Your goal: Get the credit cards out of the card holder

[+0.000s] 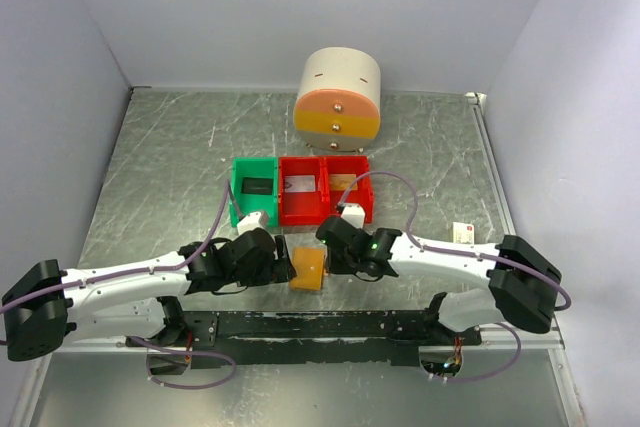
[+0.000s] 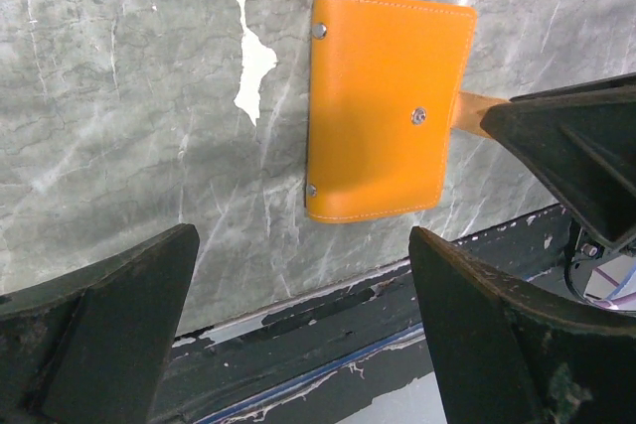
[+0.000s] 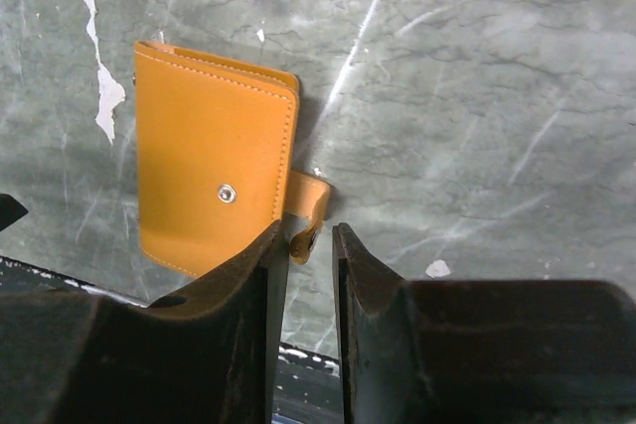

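Looks like smooth orange leather on the card holder, softly glossy, with stitched seams along the edges and small shiny metal studs. Same material on the strap. Grey-green marbled tabletop, mostly matt, scratched, with white chipped patches. Matt black plastic on the jaws, finely ridged in layers. Glossy moulded plastic on the red bins and the green bin. Dark painted metal on the rail at the near edge, with flaked paint.
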Tool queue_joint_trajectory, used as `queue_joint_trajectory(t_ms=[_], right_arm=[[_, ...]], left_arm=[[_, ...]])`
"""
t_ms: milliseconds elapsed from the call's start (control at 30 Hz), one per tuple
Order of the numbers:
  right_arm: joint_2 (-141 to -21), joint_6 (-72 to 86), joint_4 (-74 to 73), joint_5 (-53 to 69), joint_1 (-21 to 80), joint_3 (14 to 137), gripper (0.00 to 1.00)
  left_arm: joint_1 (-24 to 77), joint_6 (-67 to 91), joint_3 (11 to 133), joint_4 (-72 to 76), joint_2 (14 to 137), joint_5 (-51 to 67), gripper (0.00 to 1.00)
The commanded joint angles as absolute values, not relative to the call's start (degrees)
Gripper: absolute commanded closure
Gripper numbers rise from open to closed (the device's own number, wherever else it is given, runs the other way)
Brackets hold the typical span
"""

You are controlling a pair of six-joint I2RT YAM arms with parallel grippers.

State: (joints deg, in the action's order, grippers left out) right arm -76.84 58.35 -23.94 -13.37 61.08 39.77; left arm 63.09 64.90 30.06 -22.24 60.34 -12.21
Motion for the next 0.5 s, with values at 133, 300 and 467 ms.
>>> queue_joint_trajectory(t_ms=[133, 300, 467], right_arm=[[-74.1, 60.3, -26.5, -14.9, 60.3, 37.0, 0.76], [-74.5, 59.4, -24.3, -12.7, 60.0, 37.4, 0.78], [-75.5, 59.9, -22.6, -11.4, 59.1, 36.5, 0.81]], left_arm=[[62.7, 64.5, 31.6, -23.0, 59.7, -12.3, 0.01], [62.6, 63.7, 32.5, -22.6, 60.5, -12.4, 0.01], [62.6, 63.7, 33.2, -22.3, 61.2, -11.6, 0.00]])
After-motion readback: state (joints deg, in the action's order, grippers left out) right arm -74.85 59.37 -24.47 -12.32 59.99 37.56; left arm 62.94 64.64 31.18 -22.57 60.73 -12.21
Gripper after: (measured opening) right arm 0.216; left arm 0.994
